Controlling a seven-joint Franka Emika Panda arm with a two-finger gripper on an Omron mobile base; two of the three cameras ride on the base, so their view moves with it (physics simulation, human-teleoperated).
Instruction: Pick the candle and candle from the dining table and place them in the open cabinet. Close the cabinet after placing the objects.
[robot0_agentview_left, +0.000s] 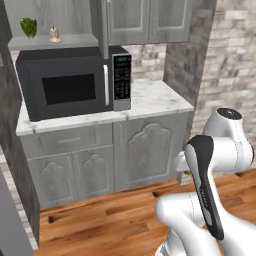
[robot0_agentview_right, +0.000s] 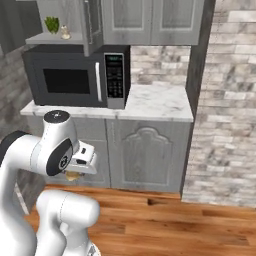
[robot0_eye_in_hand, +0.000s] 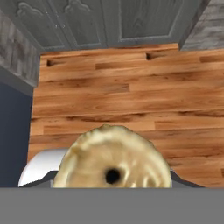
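Right, closest in, the hand view has a squat tan-gold candle (robot0_eye_in_hand: 113, 164) sitting between the jaws, which are spread wide and clamped on its sides, its top with a dark wick hole facing the camera. From the right base view the gripper (robot0_agentview_right: 75, 175) hangs low beside the arm with a sliver of tan showing beneath it. That candle looks light and rigid but waxy, so I'd judge it slippery under hard pads; a hold across its widest middle, as it appears now, seems the safest, and squeezing harder could mark the wax. Below it runs the wooden floor (robot0_eye_in_hand: 131, 87), so a drop would be a long fall.

Further out stand the grey base cupboards (robot0_agentview_left: 100, 155) under a marble counter (robot0_agentview_left: 155, 97), with the black microwave (robot0_agentview_left: 70, 85) on top. Farthest and highest, the cabinet (robot0_agentview_left: 55, 41) stands open, its door (robot0_agentview_left: 99, 25) swung out, and on the pale shelf a cream candle (robot0_agentview_left: 54, 34) already sits beside a green plant (robot0_agentview_left: 28, 26). One candle home, one in hand, door still to shut.
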